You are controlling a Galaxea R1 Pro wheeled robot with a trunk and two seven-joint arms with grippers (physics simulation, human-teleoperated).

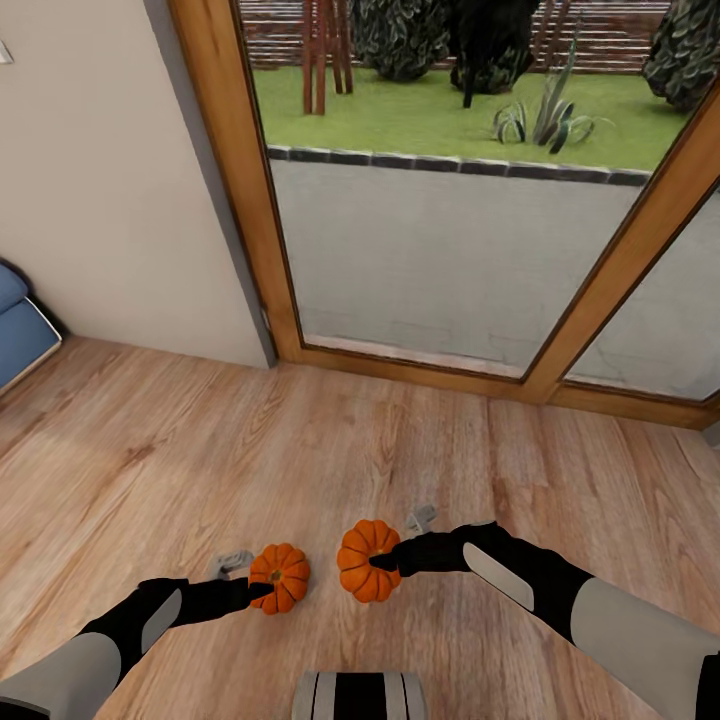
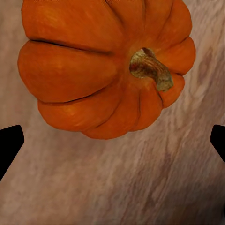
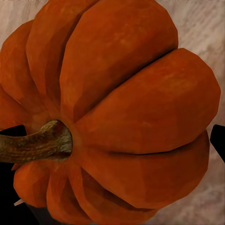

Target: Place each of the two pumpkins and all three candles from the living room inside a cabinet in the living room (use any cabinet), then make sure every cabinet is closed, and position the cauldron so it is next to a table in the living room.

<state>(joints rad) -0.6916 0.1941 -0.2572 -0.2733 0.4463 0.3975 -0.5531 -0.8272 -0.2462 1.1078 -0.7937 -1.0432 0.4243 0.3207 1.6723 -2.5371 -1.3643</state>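
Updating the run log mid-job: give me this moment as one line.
left tool: at left pumpkin | right tool: at right pumpkin | grips: cannot tell | ahead: glass door | underfoot: wood floor

- The floor (image 1: pixel 300 450) is warm wood plank with visible grain and a soft sheen.
- Both pumpkins (image 1: pixel 279 577) (image 1: pixel 366 560) have smooth, ribbed, slightly waxy orange skin.
- Their stems (image 2: pixel 150 68) look rough, dry and woody.
- The door frame (image 1: pixel 240 180) is varnished wood.

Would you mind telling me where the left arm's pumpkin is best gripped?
Grip the pumpkin across its ribbed belly, fingers on opposite sides, coming from the left gripper's side. The stem is thin and crooked, likely a poor handle; the rounded body offers broader contact.
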